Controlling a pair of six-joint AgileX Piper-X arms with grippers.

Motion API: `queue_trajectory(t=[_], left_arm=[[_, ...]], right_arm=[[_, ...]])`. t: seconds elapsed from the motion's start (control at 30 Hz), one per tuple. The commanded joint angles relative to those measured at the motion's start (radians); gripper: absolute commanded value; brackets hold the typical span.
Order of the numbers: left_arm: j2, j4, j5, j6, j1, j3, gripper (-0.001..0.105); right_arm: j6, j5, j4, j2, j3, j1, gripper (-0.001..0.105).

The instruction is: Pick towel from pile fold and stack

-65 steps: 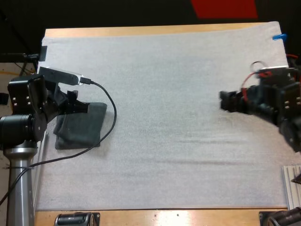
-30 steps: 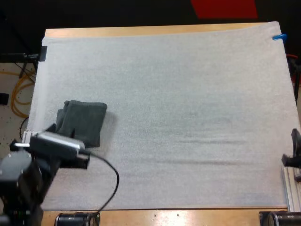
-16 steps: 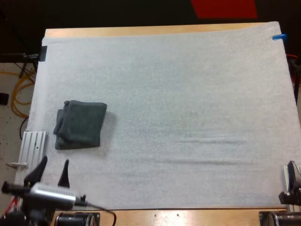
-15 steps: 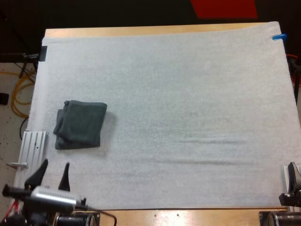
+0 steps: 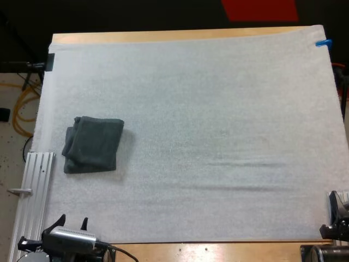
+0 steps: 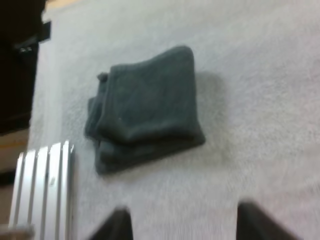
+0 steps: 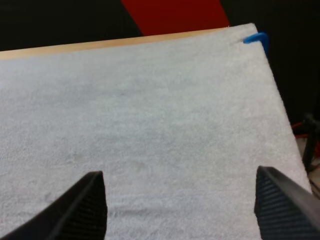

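- The towel [image 5: 92, 144] is dark grey-green and folded. It lies flat near the left edge of the white mat [image 5: 218, 98], well apart from both arms.
- I judge it soft, light and limp, likely to sag open if lifted by one corner. Best to pinch through all layers at a folded edge.
- My left fingers [image 6: 115, 227] are spread and empty, short of the towel.
- My right fingers [image 7: 87, 205] are spread and empty over the mat.
- A ribbed metal rail [image 5: 32, 180] sits just beside the towel and could catch a low finger.

A wooden table [image 5: 163, 36] carries a white mat [image 5: 218, 136] that covers nearly all of its top, leaving bare wood along the far and near edges, and on the mat, near its left edge, a folded dark grey-green towel [image 5: 92, 144] lies flat.
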Motion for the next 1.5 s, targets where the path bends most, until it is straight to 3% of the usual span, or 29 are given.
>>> queue_trajectory(t=[0.0,0.27,0.43,0.77,1.03,1.47], left_arm=[[-0.143,-0.021,-0.01,-0.013,0.002,0.002,0.044],[-0.139,-0.354,-0.008,-0.018,0.002,0.055,0.044],[-0.139,-0.459,-0.008,-0.019,0.002,0.109,0.044],[-0.139,-0.413,0.0,-0.1,0.002,0.236,0.044],[-0.139,-0.413,0.0,-0.103,0.002,0.243,0.044],[-0.139,-0.413,0.0,-0.103,0.002,0.243,0.044]], right_arm=[[-0.017,-0.007,-0.022,-0.043,-0.002,-0.001,0.062],[-0.079,-0.007,-0.191,-0.041,0.022,-0.001,0.062],[-0.093,-0.007,-0.288,-0.041,0.065,-0.001,0.062],[-0.088,-0.007,-0.268,-0.041,0.172,-0.001,0.062],[-0.088,-0.007,-0.177,-0.039,0.22,-0.001,0.062],[-0.088,-0.007,-0.177,-0.039,0.22,-0.001,0.062]])
